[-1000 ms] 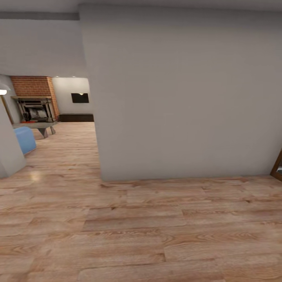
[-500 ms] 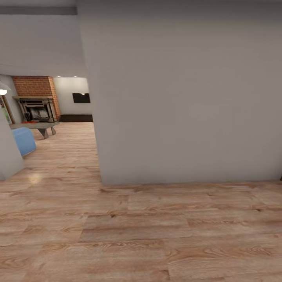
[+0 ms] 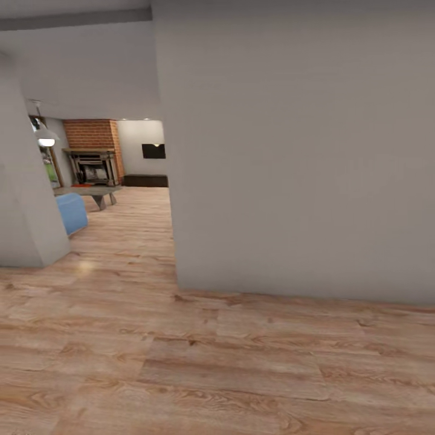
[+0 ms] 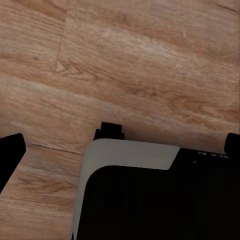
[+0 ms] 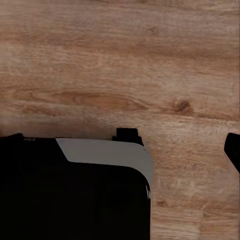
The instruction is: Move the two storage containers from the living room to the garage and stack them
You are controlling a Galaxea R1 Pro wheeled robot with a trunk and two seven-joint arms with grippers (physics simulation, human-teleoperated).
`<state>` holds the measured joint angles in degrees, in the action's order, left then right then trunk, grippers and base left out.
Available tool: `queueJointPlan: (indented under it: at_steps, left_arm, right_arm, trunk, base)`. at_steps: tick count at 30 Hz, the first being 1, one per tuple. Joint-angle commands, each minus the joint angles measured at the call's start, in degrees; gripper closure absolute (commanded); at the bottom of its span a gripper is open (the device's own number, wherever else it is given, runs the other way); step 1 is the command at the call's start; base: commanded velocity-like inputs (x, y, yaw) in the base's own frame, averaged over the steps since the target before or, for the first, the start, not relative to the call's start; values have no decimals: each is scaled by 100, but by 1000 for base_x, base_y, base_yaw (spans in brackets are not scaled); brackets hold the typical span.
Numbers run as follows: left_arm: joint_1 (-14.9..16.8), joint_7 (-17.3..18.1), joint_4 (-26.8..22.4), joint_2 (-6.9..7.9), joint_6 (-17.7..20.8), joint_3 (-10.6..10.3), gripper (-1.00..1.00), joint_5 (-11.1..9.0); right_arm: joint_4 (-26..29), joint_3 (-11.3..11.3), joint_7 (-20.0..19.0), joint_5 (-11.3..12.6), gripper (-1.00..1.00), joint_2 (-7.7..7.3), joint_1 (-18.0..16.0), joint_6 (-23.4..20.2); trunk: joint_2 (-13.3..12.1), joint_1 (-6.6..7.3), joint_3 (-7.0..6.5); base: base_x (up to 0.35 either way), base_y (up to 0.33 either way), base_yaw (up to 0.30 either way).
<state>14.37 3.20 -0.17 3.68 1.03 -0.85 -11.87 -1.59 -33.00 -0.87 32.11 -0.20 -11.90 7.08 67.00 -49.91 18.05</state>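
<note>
The robot stands on wood floor [image 3: 181, 362] before a grey wall [image 3: 302, 151]. The living room [image 3: 109, 181] lies ahead to the left, past the wall's corner, with fireplace [image 3: 92, 166] and blue sofa [image 3: 72, 211]. A small orange spot on the low desk [image 3: 90, 191] may be a container; I cannot tell. Neither arm is nearer. The fingers of either end effector are apart. No readable writing.

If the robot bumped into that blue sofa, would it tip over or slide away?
Probably neither. The blue sofa looks wide and low, sitting flat on the wood-plank floor, so tipping seems unlikely. Its rounded edges suggest soft padding that would squash a little. The floor looks shiny, so it might scoot slightly.
</note>
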Motion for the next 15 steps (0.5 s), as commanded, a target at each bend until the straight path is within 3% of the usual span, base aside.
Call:
queueJointPlan:
  at_steps: [1, 15]
  left_arm:
    - [4, 23, 1, 2, 11, -11, -100, -52]
    - [4, 23, -1, 1, 11, -11, -100, -52]
  right_arm:
    - [-16, -48, -9, 50, -100, 3, -6, 30]
    - [-14, -48, -9, 50, -100, 3, -5, 30]
  trunk:
    - [3, -3, 7]
    - [3, -3, 7]
  base:
    - [321, 0, 270]
    - [321, 0, 270]
